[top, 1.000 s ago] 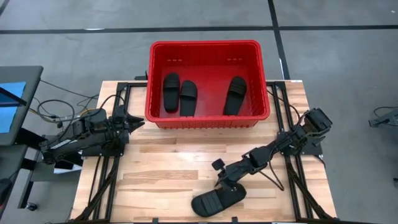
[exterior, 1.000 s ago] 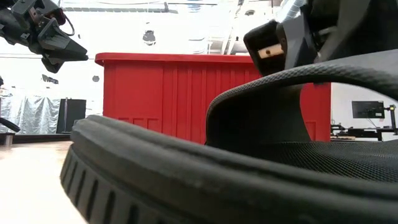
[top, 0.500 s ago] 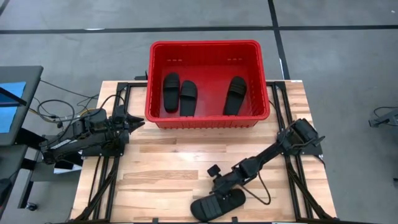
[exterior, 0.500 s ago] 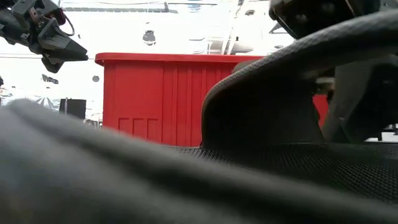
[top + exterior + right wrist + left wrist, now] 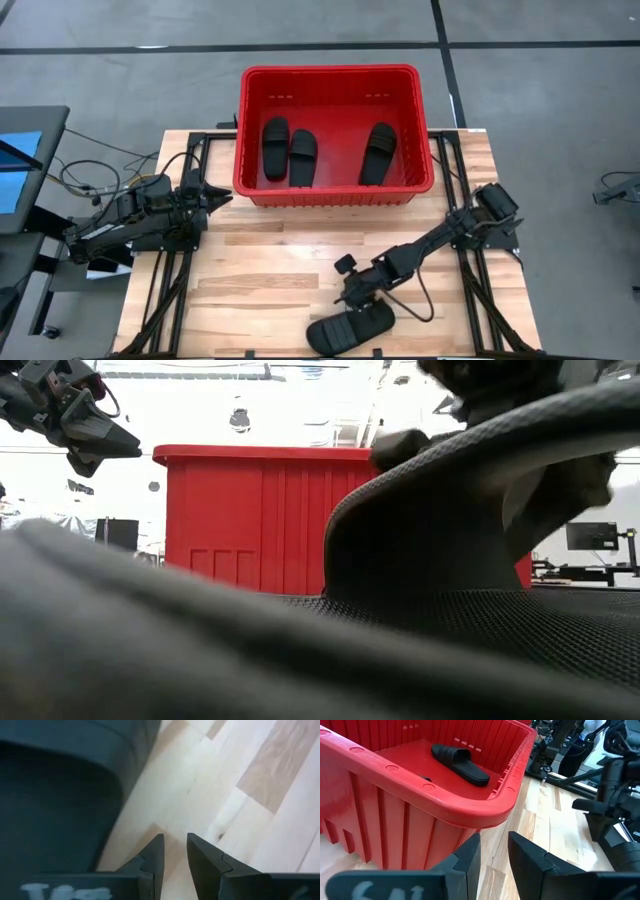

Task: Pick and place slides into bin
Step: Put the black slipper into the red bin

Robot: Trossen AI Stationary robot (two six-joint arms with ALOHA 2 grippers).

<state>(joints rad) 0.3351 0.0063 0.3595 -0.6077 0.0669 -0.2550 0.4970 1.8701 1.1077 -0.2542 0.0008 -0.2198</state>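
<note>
Since a second ago, the right gripper has been lowered beside the last slide at the desk's near edge, fingers slightly apart on nothing. Farther off, the left gripper, narrowly parted and empty, hangs beside the bin, where three slides lie.

Bright red bin at 12 o'clock, ribbed walls. Matte black slides: 3 inside bin, 1 at 6 o'clock, fine-textured strap. Pale wood table w/ mixed light/tan planks. Black arms. Grey floor w/ dark lines.
</note>
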